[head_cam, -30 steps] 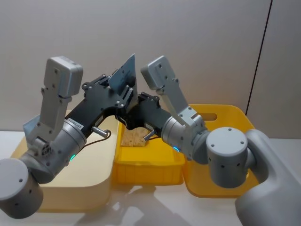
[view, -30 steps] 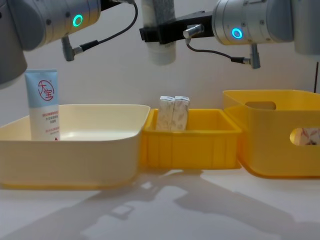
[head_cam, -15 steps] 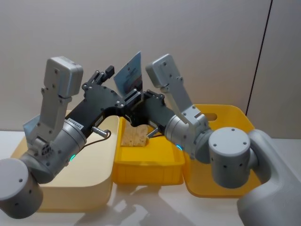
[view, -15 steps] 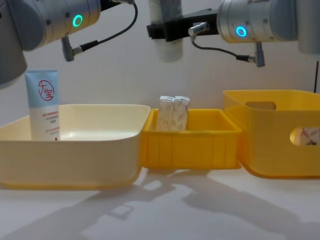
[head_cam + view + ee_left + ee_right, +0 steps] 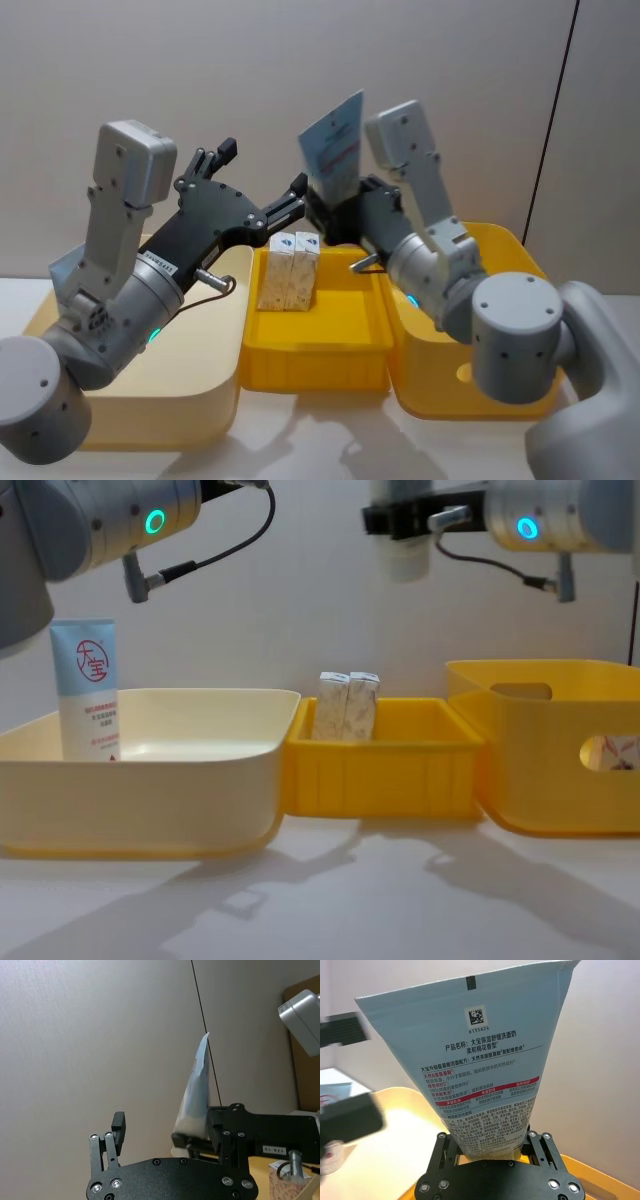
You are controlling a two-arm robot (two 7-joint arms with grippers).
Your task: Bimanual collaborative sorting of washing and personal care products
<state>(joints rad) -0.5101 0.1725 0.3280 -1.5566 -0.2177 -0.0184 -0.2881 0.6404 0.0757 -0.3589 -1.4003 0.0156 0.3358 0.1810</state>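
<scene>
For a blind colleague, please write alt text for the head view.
The right gripper holds a squeeze tube upright above the small yellow bin, where two cartons stand side by side. The left gripper, open, hangs beside it over the cream bin.

Even, soft indoor light fell from above, without glare. Faint arm shadows lay on the white table (image 5: 330,900). Near black parts looked blurred in the right wrist view
</scene>
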